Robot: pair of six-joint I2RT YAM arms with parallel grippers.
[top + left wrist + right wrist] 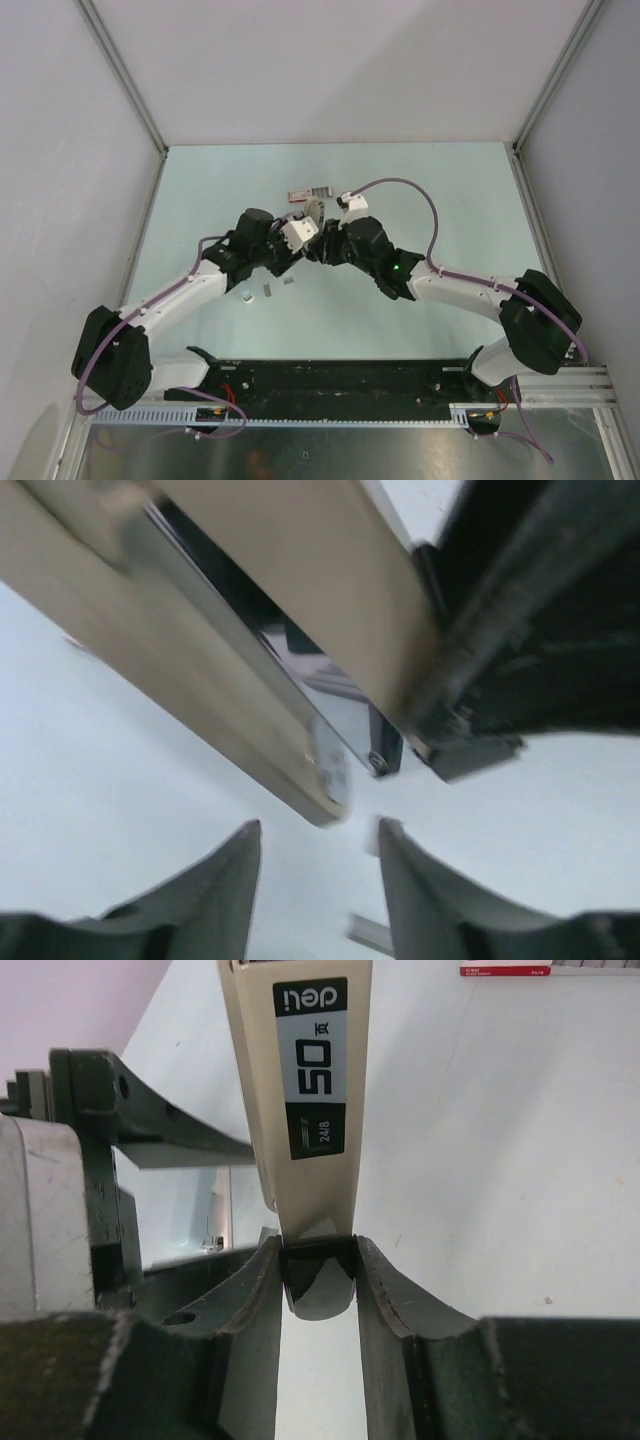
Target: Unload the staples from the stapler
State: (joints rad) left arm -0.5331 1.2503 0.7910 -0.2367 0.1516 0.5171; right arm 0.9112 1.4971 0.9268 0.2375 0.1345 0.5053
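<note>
The desk (200,190) has a pale, faintly green top, evenly lit, with only soft shadows. Plain grey-white wall panels (330,60) rise from its far, left and right edges, and aluminium posts (121,75) stand at the far corners. A black rail (330,380) lines the near edge.

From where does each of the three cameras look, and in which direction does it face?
Top external: above and behind the robot, facing down at the table; left arm and right arm show.
Left wrist: on the left arm, facing the stapler closely; its open left hand shows.
Right wrist: on the right arm, facing along the stapler; its right hand grips it.
Shared: both wrist views show the stapler.
</note>
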